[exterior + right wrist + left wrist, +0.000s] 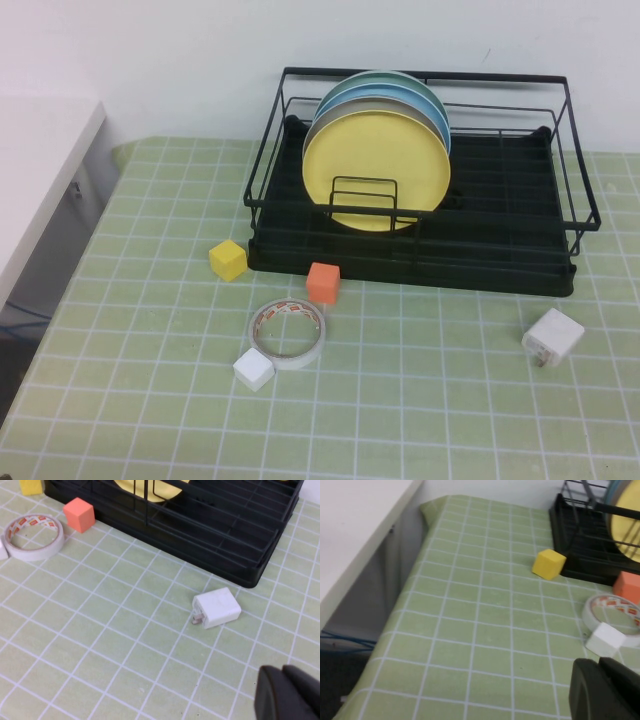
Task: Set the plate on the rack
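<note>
From my station I log the following. Rack (pixel 560 215): black wire, on the far right half of the table (pixel 150 400), which wears a green checked cloth. Yellow plate (pixel 375 165): standing on edge in the rack's left part, front of a row, with a grey-white plate (pixel 318 118) and light blue plates (pixel 425 100) stacked behind it; a small wire divider (pixel 362 203) crosses its lower face.

Loose items in front of the rack: yellow cube (pixel 228 260), orange cube (pixel 323 282), tape roll (pixel 287 331), white cube (pixel 253 369) touching the roll, white charger plug (pixel 552 338) well to the right.

Left pincer (pixel 600 690): above the table's near left area, well short of the white cube, fingers pressed together, nothing held. Right pincer (pixel 287 695): above bare cloth near the charger plug, likewise closed and empty. Neither shows in the high view.
</note>
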Robot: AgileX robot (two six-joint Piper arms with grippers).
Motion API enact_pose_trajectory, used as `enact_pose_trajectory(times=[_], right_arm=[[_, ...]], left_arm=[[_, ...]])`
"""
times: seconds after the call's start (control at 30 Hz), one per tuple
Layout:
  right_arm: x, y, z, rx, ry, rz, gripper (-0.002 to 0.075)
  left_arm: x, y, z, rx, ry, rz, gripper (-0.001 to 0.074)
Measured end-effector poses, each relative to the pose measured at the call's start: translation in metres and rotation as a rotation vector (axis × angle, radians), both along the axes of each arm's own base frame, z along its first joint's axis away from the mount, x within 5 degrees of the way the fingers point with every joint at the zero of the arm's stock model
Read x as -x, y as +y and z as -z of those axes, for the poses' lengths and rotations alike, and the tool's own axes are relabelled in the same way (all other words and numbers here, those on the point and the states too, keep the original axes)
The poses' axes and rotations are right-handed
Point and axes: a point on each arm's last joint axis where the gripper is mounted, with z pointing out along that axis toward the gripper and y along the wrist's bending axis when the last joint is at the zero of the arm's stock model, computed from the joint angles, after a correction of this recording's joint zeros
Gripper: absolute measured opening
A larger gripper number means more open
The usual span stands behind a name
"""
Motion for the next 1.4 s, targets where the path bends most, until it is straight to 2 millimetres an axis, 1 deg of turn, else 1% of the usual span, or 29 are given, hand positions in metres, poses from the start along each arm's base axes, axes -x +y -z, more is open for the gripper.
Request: enact_pose_trajectory(times=[0.13,0.33,0.6,1.4], right_arm=[[0.0001,-0.0001,0.0001,0.001,0.002,0.001,0.0],[0.0001,-0.0001,0.0001,0.001,0.002,0.001,0.0],[0.0001,-0.0001,0.0002,-0.005,0.004,0.005,0.0],[0.0001,-0.0002,0.0003,-0.01,0.007,0.01,0.0]], left_arm=[[0.0003,-0.0013,0.0001,-0.006,0.0,0.027,-0.0001],[0.0003,-0.0008,0.0004,-0.004,0.004,0.023,-0.0001],[0.0006,-0.0012,0.0007,-0.039,0.001,0.051,-0.0001],[0.001,-0.002,0.0006,-0.048,0.003,0.088,-0.0001]])
